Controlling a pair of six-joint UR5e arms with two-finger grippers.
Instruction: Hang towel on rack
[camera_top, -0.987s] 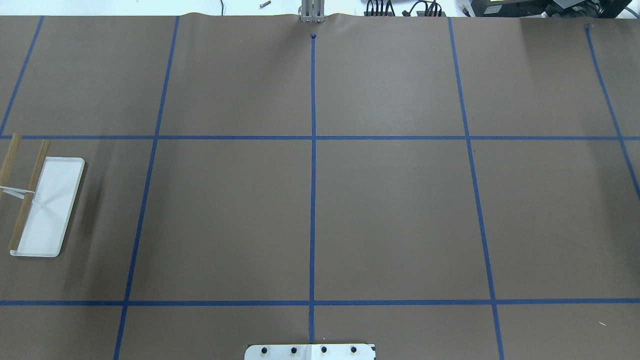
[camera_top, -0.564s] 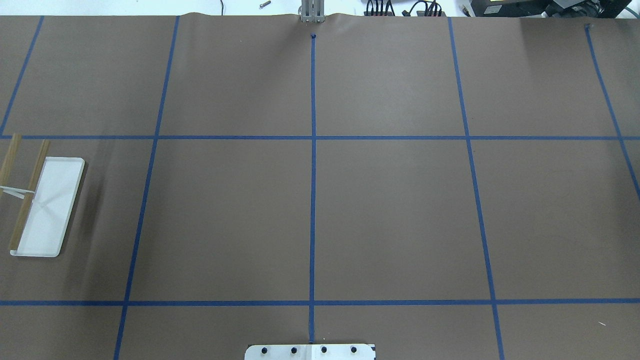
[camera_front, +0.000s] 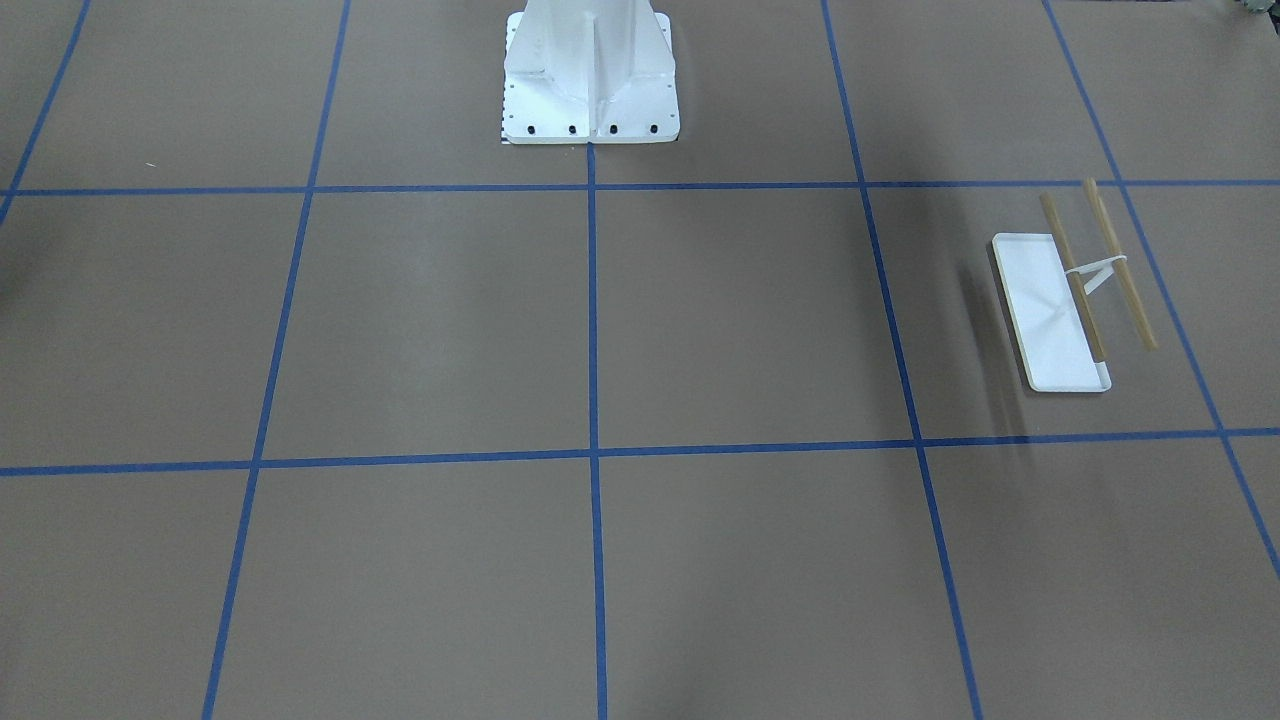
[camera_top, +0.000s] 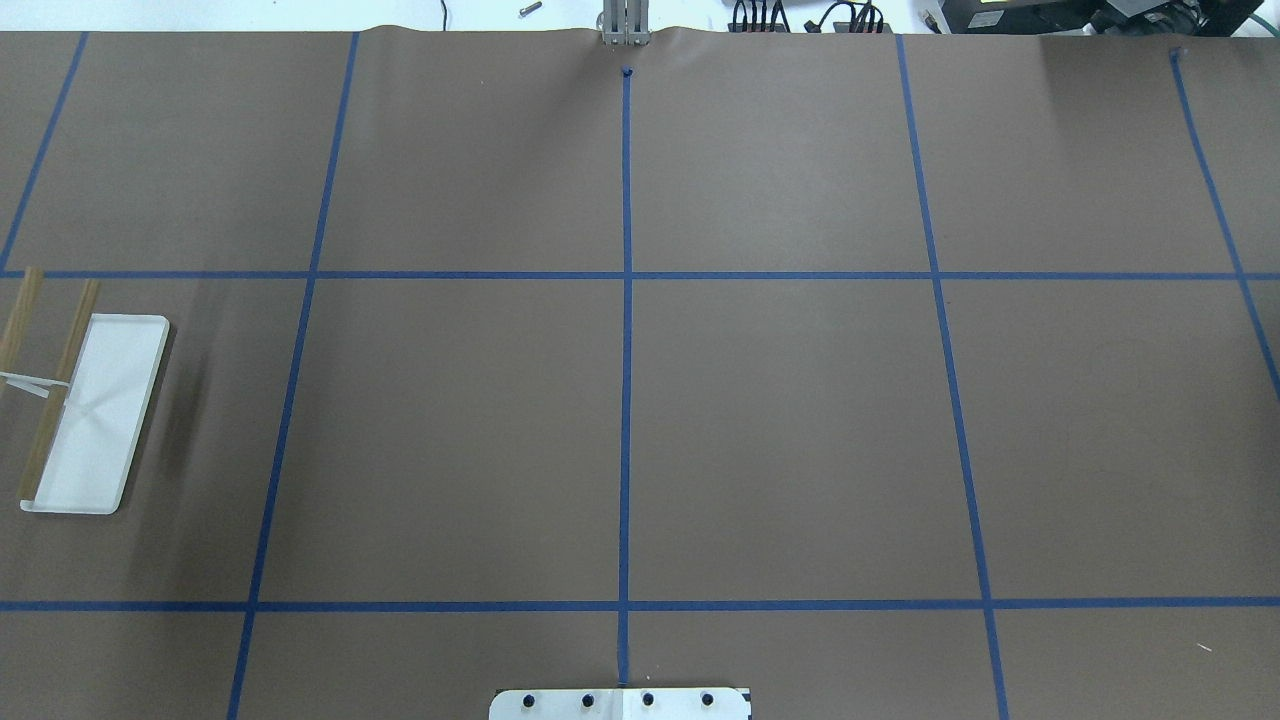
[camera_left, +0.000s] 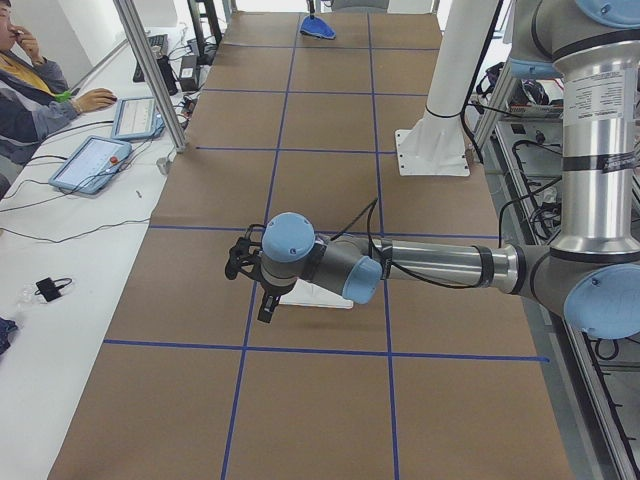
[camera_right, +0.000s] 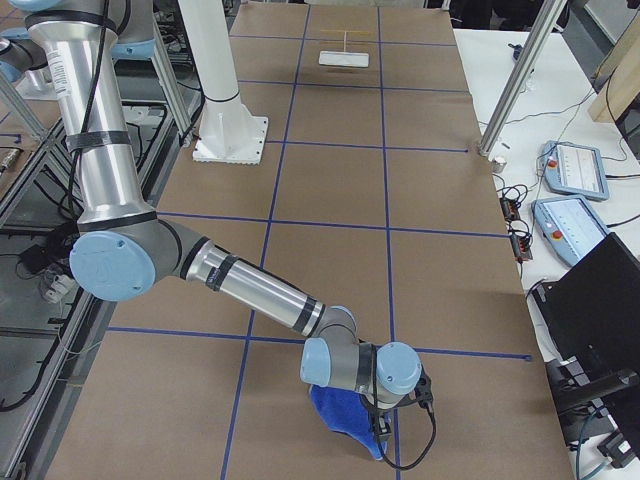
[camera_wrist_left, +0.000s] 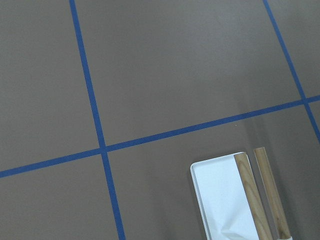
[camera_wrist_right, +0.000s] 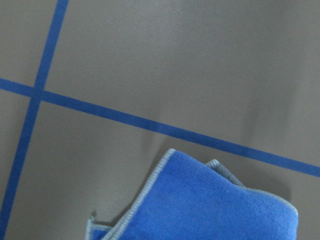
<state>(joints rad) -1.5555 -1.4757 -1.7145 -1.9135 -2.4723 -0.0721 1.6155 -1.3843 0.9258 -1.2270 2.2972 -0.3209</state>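
Observation:
The rack (camera_top: 95, 410) stands at the table's far left, a white tray base with two light-wood rods (camera_top: 60, 390); it also shows in the front-facing view (camera_front: 1050, 310), the left wrist view (camera_wrist_left: 225, 200) and far off in the right view (camera_right: 343, 58). The blue towel (camera_right: 345, 418) lies bunched on the table at the robot's right end, with its grey edge showing in the right wrist view (camera_wrist_right: 210, 205). My left gripper (camera_left: 266, 308) hangs over the rack's end. My right gripper (camera_right: 380, 428) is down at the towel. Both are open.
The white bolted pedestal (camera_front: 590, 80) stands at the robot's side, mid-table. Blue tape lines grid the brown table cover (camera_top: 780, 430). An operator (camera_left: 30, 95) sits by tablets (camera_left: 90, 165) on the far bench. A metal post (camera_left: 152, 70) rises at that edge.

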